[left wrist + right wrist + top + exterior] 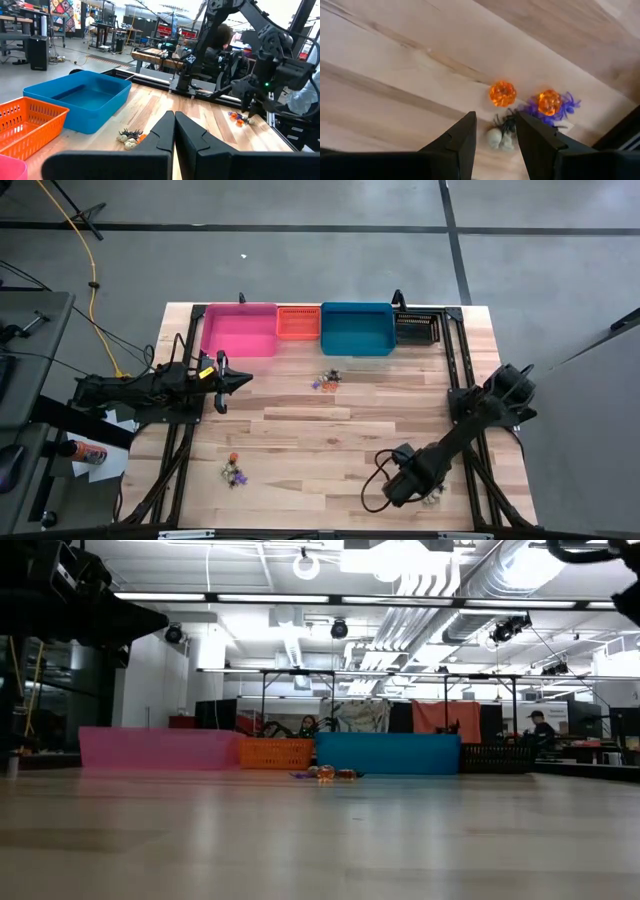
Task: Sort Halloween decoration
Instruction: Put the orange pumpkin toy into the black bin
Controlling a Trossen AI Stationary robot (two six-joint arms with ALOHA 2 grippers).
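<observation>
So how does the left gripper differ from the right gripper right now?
The left gripper has its fingers pressed shut on nothing; the right gripper has its fingers apart. The left gripper hangs above bare wood near the pink bin; the right gripper sits low at the table's near right corner, over a cluster of trinkets, with a pale trinket and a black one between its fingers. Both are dark two-finger grippers.

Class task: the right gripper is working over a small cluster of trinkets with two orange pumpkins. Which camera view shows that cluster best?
The right wrist view: the two translucent orange pumpkins, purple spider and pale whitish trinket show clearly beyond the open right gripper. The high view gives only specks under that gripper; the left wrist view shows distant orange-purple dots; the low view shows none.
</observation>
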